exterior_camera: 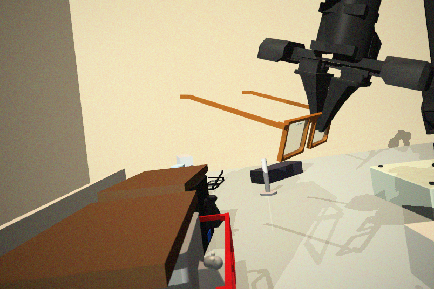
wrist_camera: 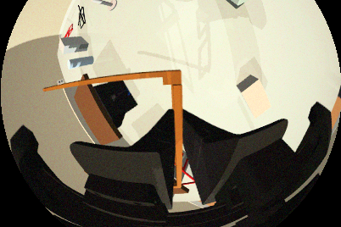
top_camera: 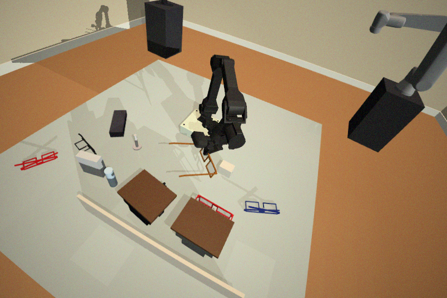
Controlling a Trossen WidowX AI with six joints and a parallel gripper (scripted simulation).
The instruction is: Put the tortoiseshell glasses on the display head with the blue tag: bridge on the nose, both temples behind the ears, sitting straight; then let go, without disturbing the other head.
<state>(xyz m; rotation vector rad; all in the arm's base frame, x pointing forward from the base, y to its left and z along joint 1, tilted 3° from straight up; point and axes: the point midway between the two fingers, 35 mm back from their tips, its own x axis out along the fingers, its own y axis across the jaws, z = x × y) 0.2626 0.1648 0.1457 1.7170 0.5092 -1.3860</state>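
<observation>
The tortoiseshell glasses point(top_camera: 197, 174) point(exterior_camera: 231, 109) point(wrist_camera: 176, 136), orange-brown, hang in the air with both temples unfolded towards the heads' side. My gripper point(top_camera: 205, 152) point(exterior_camera: 320, 125) is shut on the top of their frame, at one lens and off the bridge. The black head point(top_camera: 143, 215) point(exterior_camera: 208, 207) point(wrist_camera: 112, 100) stands under a brown board, with a small blue patch point(exterior_camera: 209, 234) on its front; its face is largely hidden. The glasses are in front of the heads, touching neither. The other head, grey point(top_camera: 193, 247) point(exterior_camera: 194, 238), wears red glasses point(top_camera: 214, 204) point(exterior_camera: 228, 241).
Brown boards point(top_camera: 147, 195) point(top_camera: 203, 225) cover both heads from above. A low wall point(top_camera: 160, 246) runs behind them. A white peg stand point(top_camera: 136, 143) point(exterior_camera: 266, 177), dark box point(top_camera: 118, 122), pale block point(top_camera: 226, 168), bottle point(top_camera: 110, 177) and blue glasses point(top_camera: 262, 207) stand or lie around.
</observation>
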